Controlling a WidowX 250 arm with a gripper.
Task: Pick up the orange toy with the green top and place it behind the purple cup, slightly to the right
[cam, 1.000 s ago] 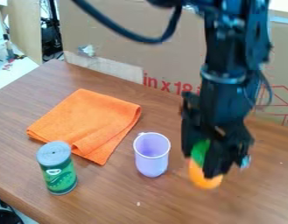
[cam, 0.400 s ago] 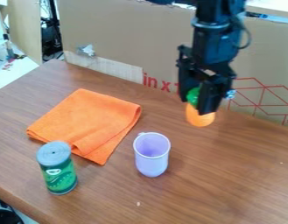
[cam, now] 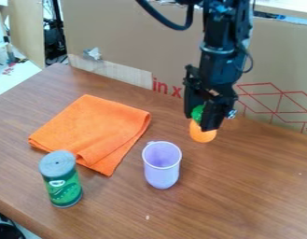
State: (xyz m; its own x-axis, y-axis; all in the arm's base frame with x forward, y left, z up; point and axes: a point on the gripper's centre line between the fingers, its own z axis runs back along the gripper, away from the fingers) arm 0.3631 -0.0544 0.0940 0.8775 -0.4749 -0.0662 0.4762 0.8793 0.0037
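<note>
The gripper (cam: 197, 120) hangs behind and to the right of the purple cup, shut on an orange toy with a green top (cam: 203, 134). The toy's green part lies between the fingers and its rounded orange end points down. I cannot tell whether that end touches the table. The light purple cup (cam: 161, 173) stands upright near the middle. To its left are a folded orange cloth (cam: 96, 128), lying flat, and a green can with a grey lid (cam: 63, 187), upright nearer the front edge.
The brown wooden table (cam: 243, 196) has its left front edge near the can. A cardboard panel (cam: 136, 46) stands along the back, close behind the arm.
The gripper first moved back, away from the front of the table, with the toy in it, then slightly left and down. The cup, cloth and can have stayed in place.
</note>
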